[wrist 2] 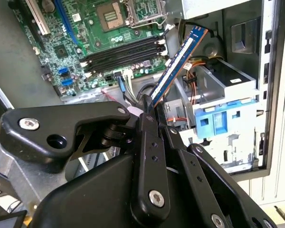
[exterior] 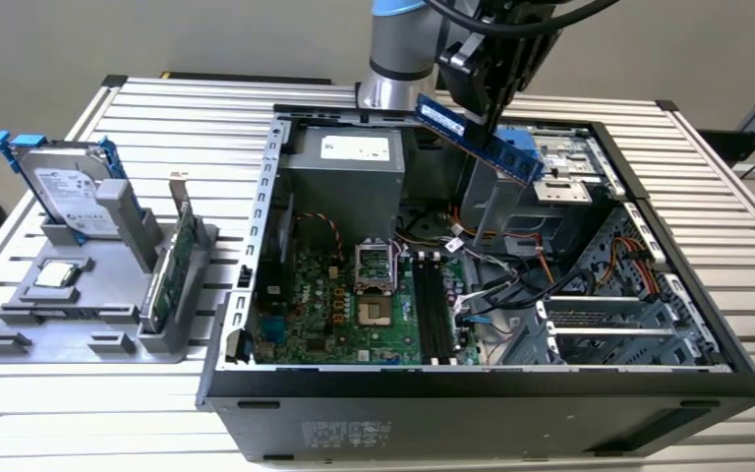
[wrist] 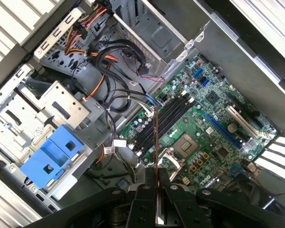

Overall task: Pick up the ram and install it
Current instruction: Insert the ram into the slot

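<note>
Claw (exterior: 480,116) — clamped shut on ram (exterior: 515,157); ram tilted, held aloft over open case (exterior: 483,393) on bench (exterior: 89,413) — well apart from the black motherboard slots (exterior: 433,310) below.
</note>
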Motion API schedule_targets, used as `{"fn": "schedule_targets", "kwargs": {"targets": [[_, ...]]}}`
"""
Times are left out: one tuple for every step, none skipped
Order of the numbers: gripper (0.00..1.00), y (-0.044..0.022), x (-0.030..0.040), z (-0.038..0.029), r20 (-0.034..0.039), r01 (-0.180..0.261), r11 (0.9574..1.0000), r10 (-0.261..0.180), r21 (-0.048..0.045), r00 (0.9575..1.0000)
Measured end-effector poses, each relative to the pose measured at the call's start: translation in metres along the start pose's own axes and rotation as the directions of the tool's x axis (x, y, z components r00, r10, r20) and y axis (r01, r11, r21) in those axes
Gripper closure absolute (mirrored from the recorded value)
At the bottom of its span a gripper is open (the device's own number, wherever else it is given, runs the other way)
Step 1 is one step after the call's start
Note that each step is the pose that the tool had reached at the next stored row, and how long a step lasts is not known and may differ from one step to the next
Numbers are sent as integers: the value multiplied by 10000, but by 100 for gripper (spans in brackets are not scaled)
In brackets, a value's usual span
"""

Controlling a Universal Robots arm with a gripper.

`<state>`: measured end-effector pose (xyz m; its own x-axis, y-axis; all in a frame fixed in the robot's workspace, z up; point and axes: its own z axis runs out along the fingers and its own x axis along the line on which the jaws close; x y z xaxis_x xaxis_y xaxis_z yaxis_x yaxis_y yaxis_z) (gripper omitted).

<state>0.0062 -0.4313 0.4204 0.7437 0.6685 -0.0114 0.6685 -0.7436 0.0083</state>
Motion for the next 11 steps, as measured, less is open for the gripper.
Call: {"fn": "schedule_targets", "kwargs": {"targets": [[100, 0, 0, 0, 0, -32, 10000, 32, 0, 10000], [100, 0, 0, 0, 0, -67, 10000, 67, 1, 10000], [100, 0, 0, 0, 1, -98, 10000, 98, 1, 10000], [100, 0, 0, 0, 1, -130, 9999, 130, 1, 9999], [100, 0, 0, 0, 1, -164, 9999, 164, 2, 9999], [100, 0, 0, 0, 1, -197, 9998, 197, 2, 9998], [100, 0, 0, 0, 2, -229, 9997, 229, 2, 9997], [100, 0, 0, 0, 2, -262, 9997, 262, 3, 9997], [100, 0, 0, 1, -1, -297, 9996, 297, 5, 9996], [100, 0, -1, 2, 0, -327, 9995, 327, 5, 9995], [100, 0, -1, 1, 0, -361, 9993, 361, 6, 9993]]}}
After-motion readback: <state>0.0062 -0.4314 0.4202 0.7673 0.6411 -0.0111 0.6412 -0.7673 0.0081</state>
